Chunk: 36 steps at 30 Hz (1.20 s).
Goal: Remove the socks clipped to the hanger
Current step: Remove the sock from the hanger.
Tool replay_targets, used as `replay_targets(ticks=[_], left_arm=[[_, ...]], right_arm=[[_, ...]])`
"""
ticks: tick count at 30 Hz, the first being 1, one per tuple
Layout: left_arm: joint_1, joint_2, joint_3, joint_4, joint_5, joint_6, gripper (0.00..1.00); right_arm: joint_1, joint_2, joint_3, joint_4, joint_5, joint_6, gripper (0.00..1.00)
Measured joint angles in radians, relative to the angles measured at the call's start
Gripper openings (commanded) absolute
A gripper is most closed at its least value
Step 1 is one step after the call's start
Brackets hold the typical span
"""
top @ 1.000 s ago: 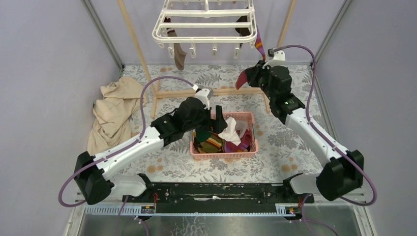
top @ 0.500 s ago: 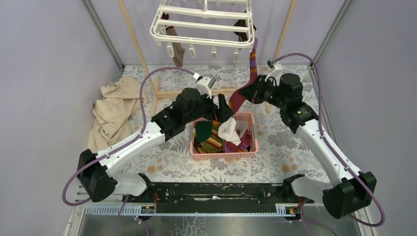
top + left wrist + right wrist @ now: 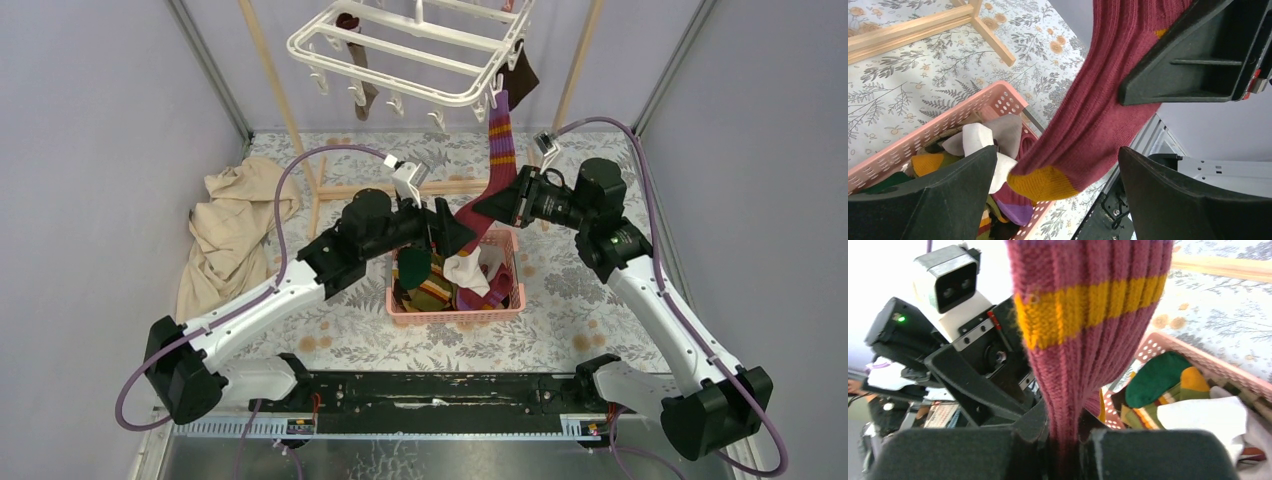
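Note:
The white hanger point(image 3: 400, 45) hangs tilted at the top, with a brown sock point(image 3: 362, 88) clipped at its left. A maroon sock with yellow stripes point(image 3: 498, 160) runs from a right-hand clip down to my right gripper point(image 3: 497, 203), which is shut on it and pulls it taut. In the right wrist view the sock point(image 3: 1088, 335) is pinched between the fingers. My left gripper point(image 3: 452, 232) is open just above the basket, its jaws on either side of the sock's yellow toe point(image 3: 1048, 182). Several more socks point(image 3: 440, 290) lie in the basket.
A pink basket point(image 3: 455, 313) stands at the table's middle. A beige cloth point(image 3: 230, 225) lies at the left. The wooden pole frame point(image 3: 290, 120) stands behind the basket, with its foot bar point(image 3: 913, 30) close by.
My right gripper has pulled the striped sock down and left toward the basket, tilting the hanger. My left gripper has moved up until its jaws flank the sock's toe.

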Motion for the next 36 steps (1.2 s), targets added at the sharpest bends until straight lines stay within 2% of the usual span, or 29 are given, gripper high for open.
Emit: replay_targets(ticks=[18, 20, 25, 27, 30, 33, 36], left_arm=[[0.000, -0.120, -0.142, 0.166, 0.106, -0.049, 0.98], [0.000, -0.125, -0.149, 0.196, 0.122, -0.058, 0.89], [0.000, -0.126, -0.159, 0.253, 0.158, -0.085, 0.52], [0.000, -0.123, -0.159, 0.266, 0.175, -0.088, 0.41], [0.000, -0.118, -0.159, 0.270, 0.193, -0.098, 0.31], [0.000, -0.111, -0.159, 0.269, 0.206, -0.102, 0.26], [0.000, -0.111, -0.159, 0.269, 0.214, -0.105, 0.11]], right_arm=[[0.000, -0.020, -0.048, 0.193, -0.169, 0.222, 0.05], [0.000, -0.020, -0.058, 0.216, -0.182, 0.242, 0.05], [0.000, -0.020, -0.089, 0.250, -0.198, 0.280, 0.05], [0.000, -0.020, -0.100, 0.261, -0.204, 0.291, 0.05], [0.000, -0.020, -0.114, 0.278, -0.204, 0.301, 0.05], [0.000, -0.019, -0.124, 0.296, -0.204, 0.313, 0.06], [0.000, -0.013, -0.126, 0.307, -0.204, 0.322, 0.09]])
